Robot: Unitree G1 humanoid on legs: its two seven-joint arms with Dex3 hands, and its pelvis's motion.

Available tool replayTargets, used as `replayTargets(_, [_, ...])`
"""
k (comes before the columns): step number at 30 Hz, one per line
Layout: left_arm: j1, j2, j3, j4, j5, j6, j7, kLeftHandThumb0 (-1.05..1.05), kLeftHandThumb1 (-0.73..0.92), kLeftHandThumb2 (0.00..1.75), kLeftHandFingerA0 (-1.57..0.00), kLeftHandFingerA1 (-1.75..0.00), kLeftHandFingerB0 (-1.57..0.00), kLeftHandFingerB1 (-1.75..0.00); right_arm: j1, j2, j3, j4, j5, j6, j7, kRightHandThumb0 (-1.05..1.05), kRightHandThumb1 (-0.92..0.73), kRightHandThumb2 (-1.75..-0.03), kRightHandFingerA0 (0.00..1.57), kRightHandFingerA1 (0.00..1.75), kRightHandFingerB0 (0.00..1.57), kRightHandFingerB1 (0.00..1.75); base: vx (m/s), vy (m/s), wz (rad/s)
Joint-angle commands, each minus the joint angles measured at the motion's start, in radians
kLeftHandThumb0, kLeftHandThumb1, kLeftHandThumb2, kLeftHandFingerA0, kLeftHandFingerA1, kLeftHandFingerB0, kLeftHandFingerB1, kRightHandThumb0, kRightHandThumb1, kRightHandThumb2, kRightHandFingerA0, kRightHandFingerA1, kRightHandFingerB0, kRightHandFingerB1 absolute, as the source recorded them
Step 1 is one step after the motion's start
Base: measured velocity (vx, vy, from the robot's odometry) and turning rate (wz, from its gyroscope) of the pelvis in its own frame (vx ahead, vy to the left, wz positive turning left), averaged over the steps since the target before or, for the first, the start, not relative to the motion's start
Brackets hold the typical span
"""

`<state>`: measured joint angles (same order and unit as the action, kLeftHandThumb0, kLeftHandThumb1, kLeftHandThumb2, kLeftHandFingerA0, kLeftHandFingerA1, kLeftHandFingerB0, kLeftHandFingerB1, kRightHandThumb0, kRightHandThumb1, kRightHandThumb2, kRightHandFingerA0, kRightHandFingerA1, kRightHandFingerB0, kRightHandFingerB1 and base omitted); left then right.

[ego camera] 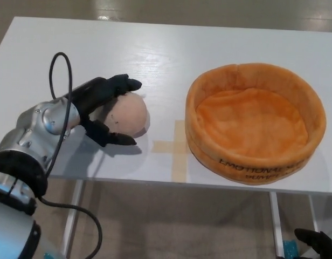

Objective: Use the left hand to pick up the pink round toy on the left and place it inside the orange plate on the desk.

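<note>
You had the left robot hand [104, 110] wrapped around the pink round toy [129, 114], with the upper fingers [120, 83] curled over its top and the thumb [113, 137] reaching under its near side. The toy sat between them, on or just above the white bench [166, 54]; you could not tell from this view whether it had left the surface. I would judge the robot hand as grasping the toy, though loosely, since much of the ball's far side bulged out past the fingertips.

The orange plate [247, 167] stood well apart from the robot hand, off to the side the fingertips pointed toward, beyond a cross of tan tape [178, 145] on the bench.

Your main risk here was the toy slipping out through that open side. It looked smooth and round, and a hold from top and bottom alone could let it roll free when you lifted or swung across. A low carry could also knock the toy against the plate's raised soft rim, pushing the plate or dislodging the ball. The black cable [58, 81] looping over the wrist could snag if you rotated hard.

Your right robot hand [317, 241] hung low beside the bench's edge, uninvolved; its fingers were too cropped to judge.
</note>
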<state>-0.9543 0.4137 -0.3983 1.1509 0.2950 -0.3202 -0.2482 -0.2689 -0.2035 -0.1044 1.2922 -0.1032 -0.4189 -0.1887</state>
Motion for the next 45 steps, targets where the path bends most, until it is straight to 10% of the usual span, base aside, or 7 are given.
replayTargets(1, [0.011,-0.025,0.038,0.013,0.009,-0.056,0.05,-0.35,0.61,0.6,-0.8,-0.51,-0.37,-0.33,0.012,0.002,-0.007,0.006,0.007,0.011,0.007,-0.34,-0.27,-0.89,0.39,0.73,0.27,0.66,0.0,0.0,0.0])
replayTargets(9, [0.011,-0.054,0.139,0.023,-0.022,-0.069,0.09,-0.17,0.77,0.76,-0.83,-1.36,-0.84,-0.87,0.008,-0.002,0.007,0.007,-0.007,0.014,-0.004,-0.38,-0.38,-0.72,0.39,0.87,0.27,0.76,0.0,0.0,0.0])
replayTargets(25, [-0.027,-0.016,0.242,0.012,-0.022,-0.164,0.098,-0.17,0.77,0.66,-0.87,-1.05,-0.83,-0.95,-0.003,-0.004,0.003,0.009,-0.004,0.018,0.003,-0.43,-0.37,-0.73,0.39,0.88,0.28,0.78,0.0,0.0,0.0])
replayTargets(26, [-0.03,-0.014,0.249,0.007,-0.027,-0.158,0.093,-0.16,0.78,0.66,-0.78,-0.54,-0.83,-0.9,-0.003,-0.005,0.004,0.009,-0.005,0.017,0.004,-0.46,-0.38,-0.72,0.4,0.9,0.28,0.83,0.0,0.0,0.0])
replayTargets(27, [-0.032,-0.013,0.255,0.003,-0.03,-0.155,0.089,-0.16,0.78,0.66,-0.78,-0.54,-0.83,-0.9,-0.002,-0.005,0.005,0.009,-0.006,0.017,0.003,-0.46,-0.38,-0.72,0.4,0.9,0.28,0.83,0.0,0.0,0.0])
replayTargets(28, [-0.045,-0.007,0.264,-0.001,-0.031,-0.158,0.089,-0.17,0.78,0.69,-0.83,-1.46,-0.86,-0.84,-0.002,-0.005,0.005,0.009,-0.005,0.016,0.003,-0.47,-0.38,-0.71,0.41,0.88,0.3,0.81,0.0,0.0,0.0])
replayTargets(45, [-0.186,-0.081,0.298,-0.219,-0.077,-0.118,-0.002,-0.19,0.71,0.77,-0.93,-1.25,-0.88,-0.79,-0.021,-0.003,0.014,0.008,-0.012,0.035,0.01,-0.45,-0.4,-0.7,0.44,0.86,0.33,0.76,0.0,0.0,0.0])
